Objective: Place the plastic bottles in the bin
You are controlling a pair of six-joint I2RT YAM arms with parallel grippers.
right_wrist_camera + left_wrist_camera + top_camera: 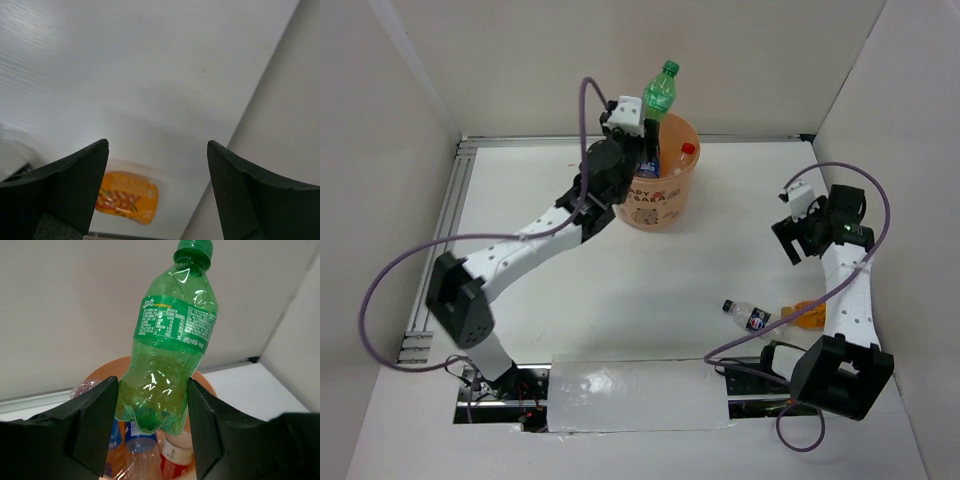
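The left gripper (150,390) clamps a green bottle (172,340), cap up, over the bin (660,205). The right gripper (157,145) hangs with jaws spread above the worktop (620,290), near an orange bottle (127,197).

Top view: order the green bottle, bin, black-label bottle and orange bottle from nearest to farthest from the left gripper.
1. Green bottle, held in the left gripper.
2. Bin, just beneath it.
3. Black-label bottle, lying right of centre.
4. Orange bottle, farther right still.
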